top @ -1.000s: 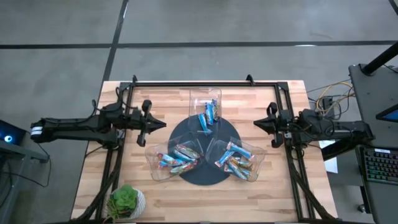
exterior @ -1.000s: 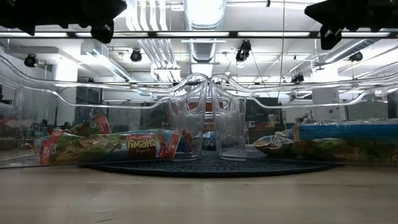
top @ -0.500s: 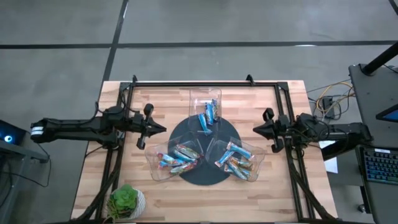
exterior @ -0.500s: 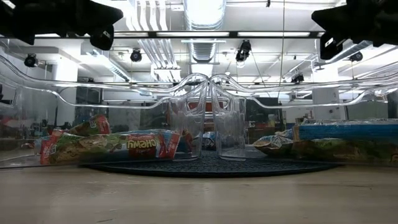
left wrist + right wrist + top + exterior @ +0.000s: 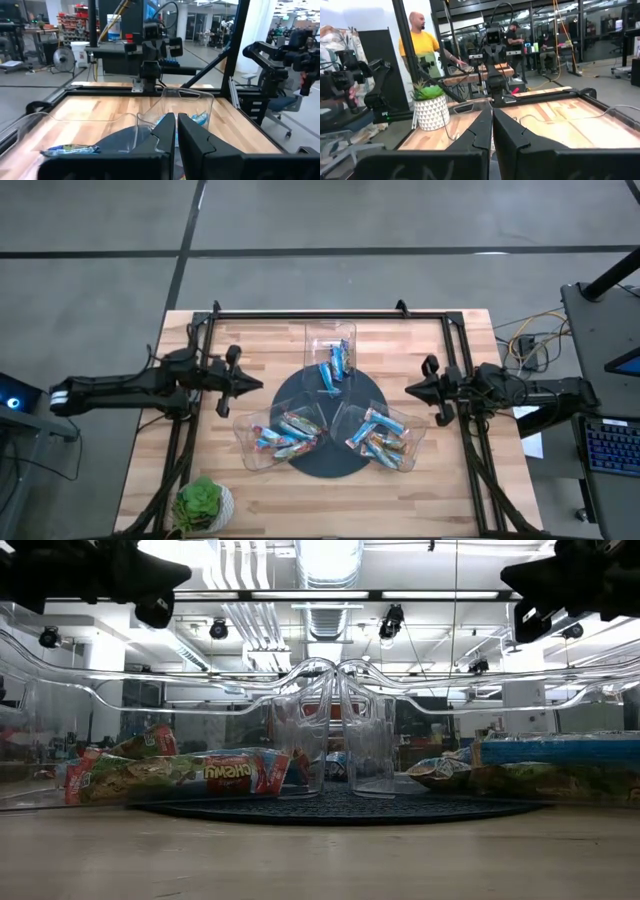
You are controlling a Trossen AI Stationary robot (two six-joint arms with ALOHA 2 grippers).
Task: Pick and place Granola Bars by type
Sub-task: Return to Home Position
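Granola Bars in shiny blue and tan wrappers lie in three clear trays on a dark round mat. A few blue ones are in the far tray, and mixed ones are in the near-left tray and the near-right tray. My left gripper hangs shut and level above the table, left of the mat, pointing at the trays. My right gripper hangs shut to the right of the mat, pointing left. Neither holds anything.
A potted plant stands at the table's near left corner. A black frame rail runs along the far edge and down both sides. A person stands in the room beyond the table. Bare wood lies between each gripper and the mat.
Both grippers have sunk a little toward the table, staying shut beside the mat. The trays and bars have not moved.
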